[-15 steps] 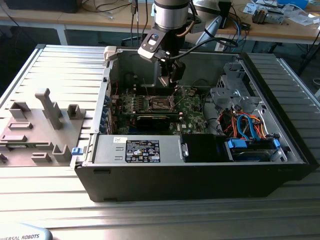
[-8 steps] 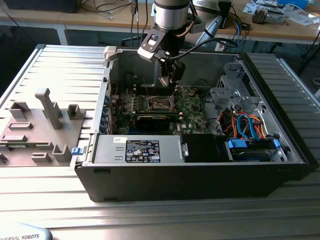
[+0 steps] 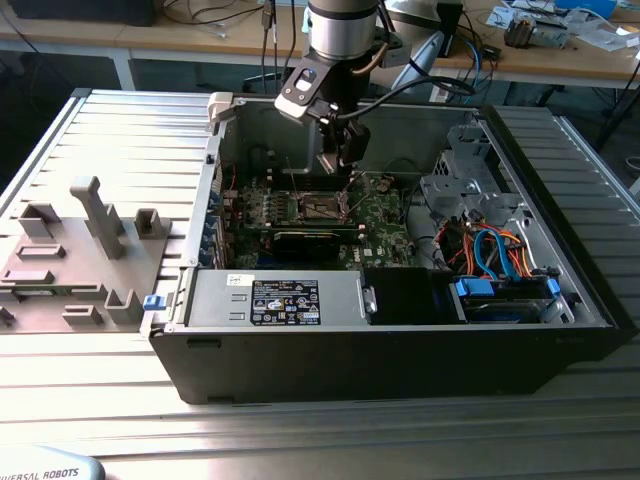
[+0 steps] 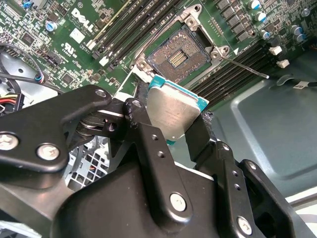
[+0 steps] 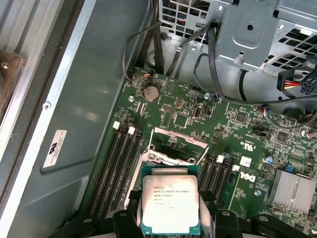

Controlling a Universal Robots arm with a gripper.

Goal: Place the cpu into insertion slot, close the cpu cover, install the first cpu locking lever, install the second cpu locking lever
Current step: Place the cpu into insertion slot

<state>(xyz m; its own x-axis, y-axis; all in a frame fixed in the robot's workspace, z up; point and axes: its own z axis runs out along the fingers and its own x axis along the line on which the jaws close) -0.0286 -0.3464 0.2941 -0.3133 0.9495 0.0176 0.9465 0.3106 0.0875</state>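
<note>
Over the computer's green board (image 4: 59,29): we hold the chip (image 4: 174,111) in the end effector (image 4: 168,120), close above the socket (image 4: 179,55) and clear of it.
End effector: fingers (image 4: 143,134) closed onto two opposite edges of the chip.
Socket: open, contacts bare; a thin lever (image 4: 246,67) juts out beside it.
Doing it well: we judge the chip should go down level, edges square to the socket's rim, and be let go only once it sits flat, never forced.
</note>
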